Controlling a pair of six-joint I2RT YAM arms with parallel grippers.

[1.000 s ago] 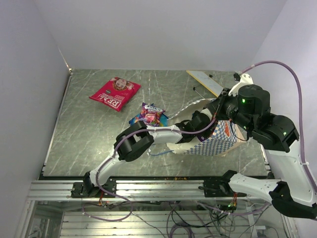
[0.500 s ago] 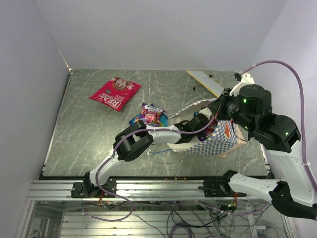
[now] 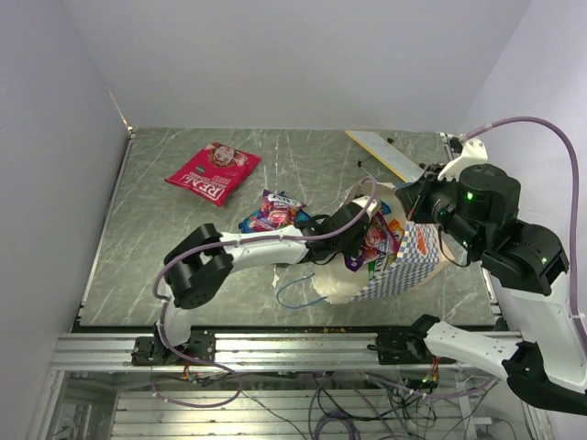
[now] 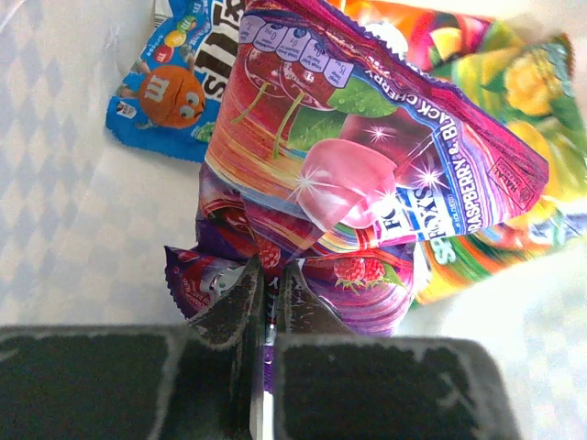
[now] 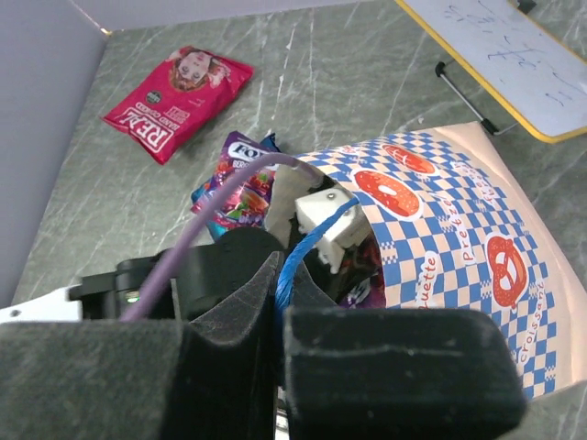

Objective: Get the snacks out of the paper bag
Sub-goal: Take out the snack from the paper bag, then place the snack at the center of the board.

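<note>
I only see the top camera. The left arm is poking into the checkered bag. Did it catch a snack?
Observer: Yes. In the left wrist view, the left gripper is shut on the lower edge of a purple-pink cherry packet.
Operator: Any more snacks in there?
Observer: Behind it lie a small blue M&M's packet and a yellow-green packet.
Operator: What's the right arm doing?
Observer: The right wrist view shows the right gripper shut on the blue string handle of the checkered paper bag.
</note>
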